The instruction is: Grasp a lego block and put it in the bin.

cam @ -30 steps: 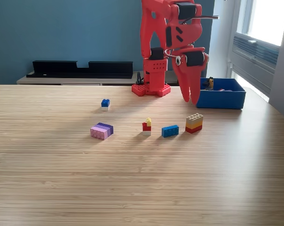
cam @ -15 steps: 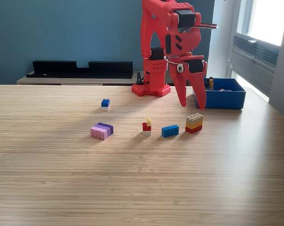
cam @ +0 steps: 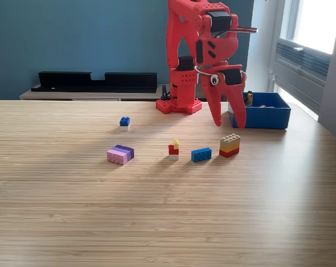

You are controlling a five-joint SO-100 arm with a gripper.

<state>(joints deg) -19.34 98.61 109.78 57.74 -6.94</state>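
Exterior view only. Red 3D-printed five-joint arm (cam: 198,50) bolted at far edge of light wood-grain tabletop (cam: 157,211), bent forward and down. Red two-finger gripper (cam: 229,125) pointing down, tips hanging above the table, touching nothing. Jaws spread apart with clear gap between them, nothing held.

Tan-yellow-red stacked lego block (cam: 230,145) on table just below and in front of the gripper tips, roughly under the gap between jaws, centred between the two tips in the exterior view. Not touching either jaw. Upright, studs up.

Small bright blue rectangular lego brick (cam: 201,154) just beside it toward exterior view's left, flat on table. Small red-and-white block with yellow piece on top (cam: 173,149) next along, further left. Pink-and-purple wide flat lego block (cam: 120,154) well apart, left of centre. Tiny blue-over-white lego block (cam: 124,122) farther back, alone, left of the arm base.

Shallow bright blue rectangular plastic bin (cam: 262,117) at far right of the exterior view, on table beside arm base, behind the gripper's right finger, which overlaps its left wall in this view. Some small pieces inside, one dark with yellow; too small to tell apart.

Behind table: black low shelf unit (cam: 95,81) against teal wall (cam: 73,39), window (cam: 318,22) at upper right.
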